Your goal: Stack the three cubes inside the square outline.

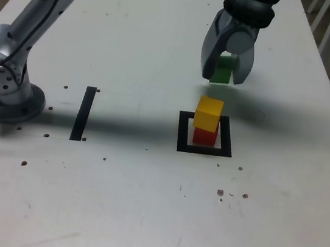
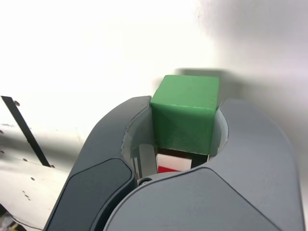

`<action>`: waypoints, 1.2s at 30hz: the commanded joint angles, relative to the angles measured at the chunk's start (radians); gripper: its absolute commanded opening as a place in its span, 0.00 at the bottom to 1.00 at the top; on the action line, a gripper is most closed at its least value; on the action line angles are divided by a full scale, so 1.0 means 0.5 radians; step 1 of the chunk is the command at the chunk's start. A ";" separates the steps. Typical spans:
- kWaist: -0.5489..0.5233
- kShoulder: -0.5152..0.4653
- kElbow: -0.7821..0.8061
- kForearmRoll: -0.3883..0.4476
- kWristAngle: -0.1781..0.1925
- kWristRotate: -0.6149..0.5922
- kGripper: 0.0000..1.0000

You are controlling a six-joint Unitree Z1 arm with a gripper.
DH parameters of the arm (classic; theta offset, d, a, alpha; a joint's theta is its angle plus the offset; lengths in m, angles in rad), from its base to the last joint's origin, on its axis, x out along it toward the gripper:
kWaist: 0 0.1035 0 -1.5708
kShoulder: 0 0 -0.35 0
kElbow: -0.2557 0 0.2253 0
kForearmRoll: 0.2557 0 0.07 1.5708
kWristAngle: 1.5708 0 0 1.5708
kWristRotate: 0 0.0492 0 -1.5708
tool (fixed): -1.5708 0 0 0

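Observation:
A yellow cube stands on a red cube inside the black square outline on the white table. Above and slightly behind this stack, my gripper is shut on the green cube and holds it off the table. The wrist view shows the green cube clamped between the two grey fingers. A bit of red and white shows beneath the cube in that view.
A straight black tape strip lies on the table toward the exterior view's left. The arm's grey base sits at the far left edge. Small dark specks dot the table.

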 commanded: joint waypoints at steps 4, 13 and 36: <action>-0.059 -0.122 0.048 0.057 0.014 0.025 0.29; -0.172 -0.281 0.192 0.080 0.011 0.027 0.29; -0.518 -0.406 0.224 0.112 -0.008 -0.064 0.29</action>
